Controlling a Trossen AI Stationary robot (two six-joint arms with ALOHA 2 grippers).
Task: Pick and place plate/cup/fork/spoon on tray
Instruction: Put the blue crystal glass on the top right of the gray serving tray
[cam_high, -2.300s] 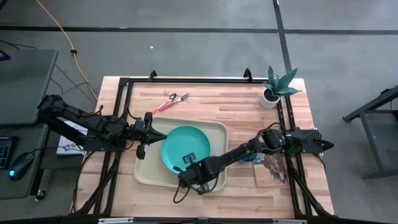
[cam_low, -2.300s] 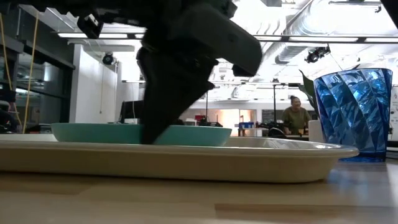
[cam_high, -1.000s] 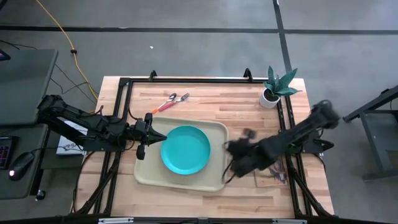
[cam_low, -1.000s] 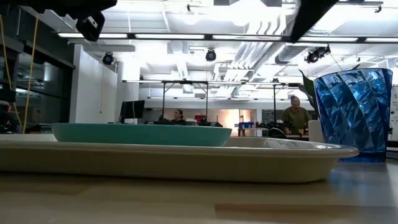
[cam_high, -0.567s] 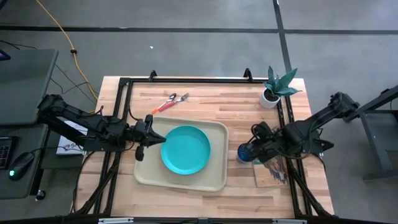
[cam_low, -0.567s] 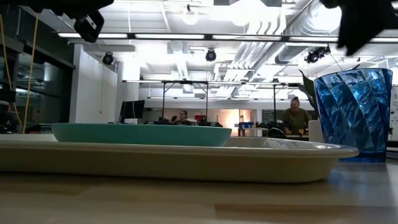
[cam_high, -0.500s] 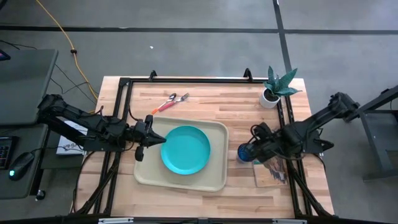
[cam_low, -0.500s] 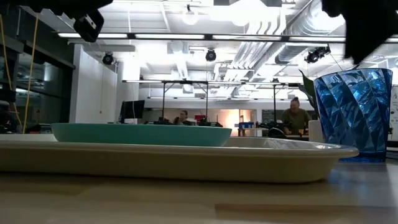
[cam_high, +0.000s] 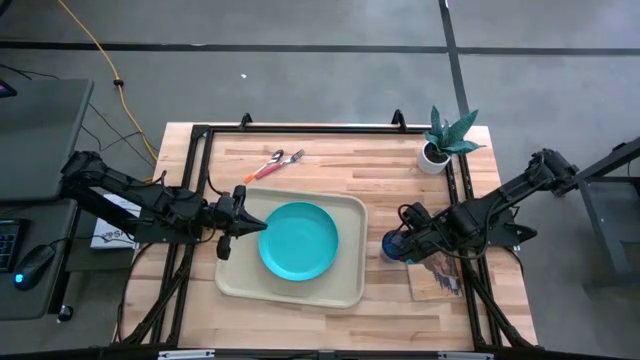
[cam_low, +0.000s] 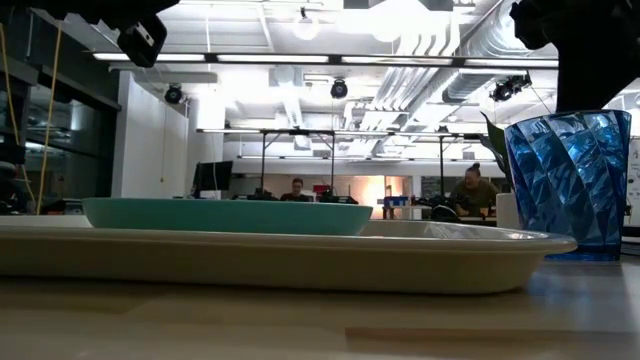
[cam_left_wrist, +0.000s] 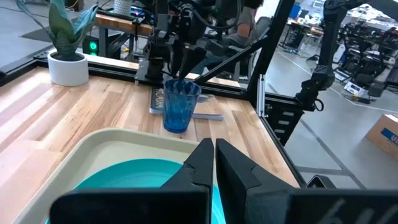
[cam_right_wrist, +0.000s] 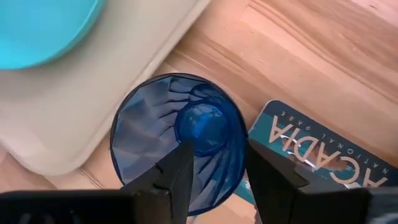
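A: Hunting for the small see-through blue tumbler cup (cam_high: 393, 246)

B: Standing upright on the wooden table (cam_high: 340, 150), just beside the short right side of the big beige tray with round corners (cam_high: 232, 278), right next to the printed magazine (cam_high: 440, 277). Not on the tray yet

A: And the round turquoise plate (cam_high: 300, 240)?

B: Lying flat in the tray already. Looks done

A: Right gripper (cam_right_wrist: 217, 155)?

B: Hanging right over the cup's mouth, fingers (cam_right_wrist: 176, 171) spread apart, pinching nothing. Lined up, by the look, with one finger over the hollow and the other outside the rim on the magazine side

A: Left gripper (cam_high: 262, 225)?

B: Waiting at the tray's left side, tip over the plate's edge, fingers pressed together, holding nothing

A: So how to do the grab well?

B: Go down slowly and straight. Get one wall of the cup between the fingers, or open wider and go round the whole cup. Squeeze gently, probably thin and slippery. Lift straight up so as not to knock the tray's rim, then move over the rim and down onto a bare bit of tray beside the plate. Let go only once standing flat
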